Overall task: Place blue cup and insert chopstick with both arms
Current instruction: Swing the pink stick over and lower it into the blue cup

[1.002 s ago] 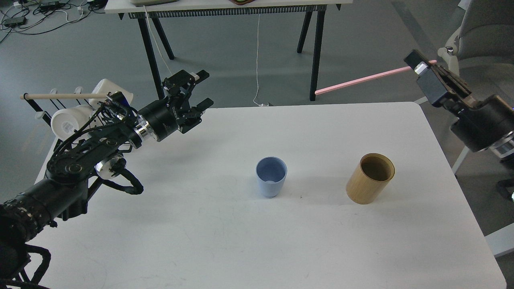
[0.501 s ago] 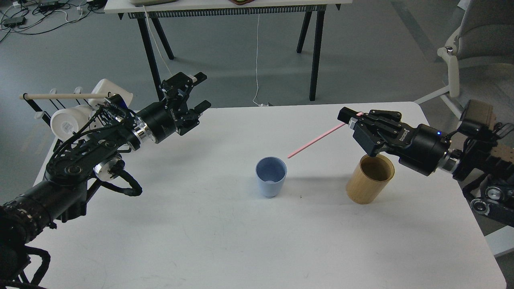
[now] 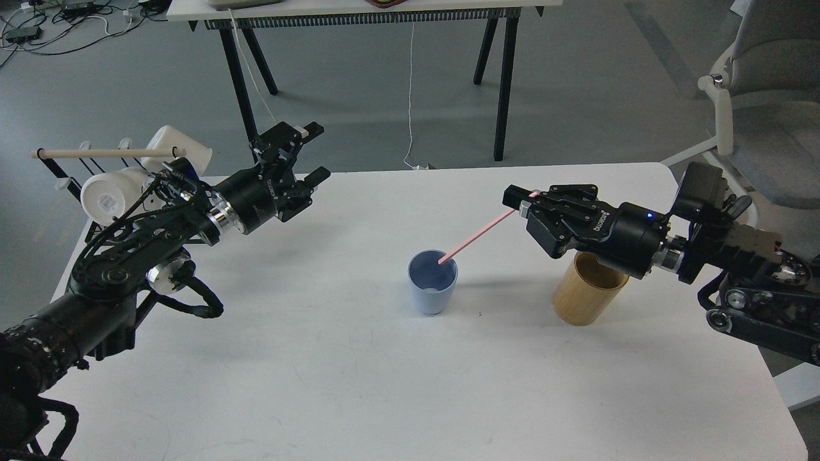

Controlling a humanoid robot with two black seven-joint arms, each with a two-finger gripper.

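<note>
Blue cup (image 3: 433,282) upright — white table (image 3: 359,384), grey floor (image 3: 576,83)

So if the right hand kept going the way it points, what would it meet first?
Probably the blue cup: the right hand points left and nearly level, and the pink chopstick it holds already has its tip over the cup's mouth. Depth is uncertain.

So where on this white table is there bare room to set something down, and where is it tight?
Bare: the whole near half of the table, in front of the blue cup and the tan wooden cylinder, and the stretch between the left gripper and the cup. Crowded: between cup and cylinder, where the right gripper slants the pink chopstick over the cup's mouth.
</note>
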